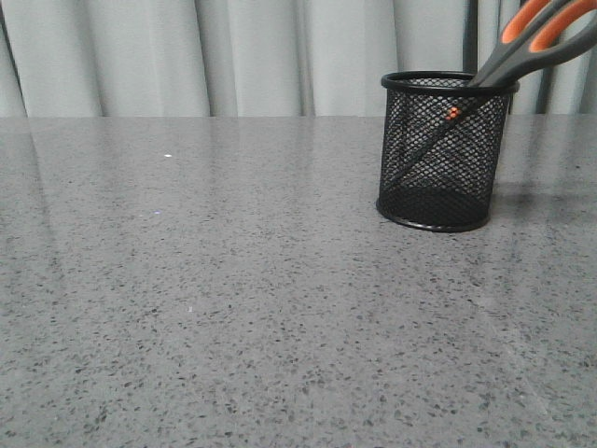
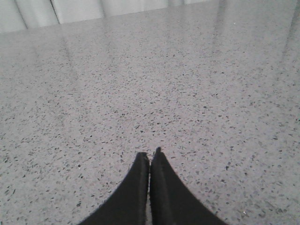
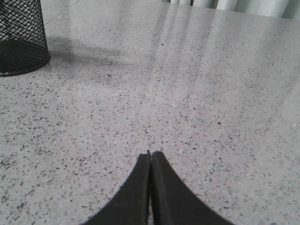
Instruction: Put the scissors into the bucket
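The black wire-mesh bucket (image 1: 444,151) stands upright on the grey speckled table at the right. The scissors (image 1: 536,42) stand inside it, blades down. Their grey handles with orange-lined loops lean out over the rim to the upper right, and the orange pivot dot shows through the mesh. Part of the bucket also shows in the right wrist view (image 3: 21,37). Neither gripper shows in the front view. My left gripper (image 2: 150,157) is shut and empty over bare table. My right gripper (image 3: 150,157) is shut and empty, well apart from the bucket.
The grey speckled table (image 1: 233,280) stretches across the view. Pale curtains (image 1: 233,56) hang behind its far edge.
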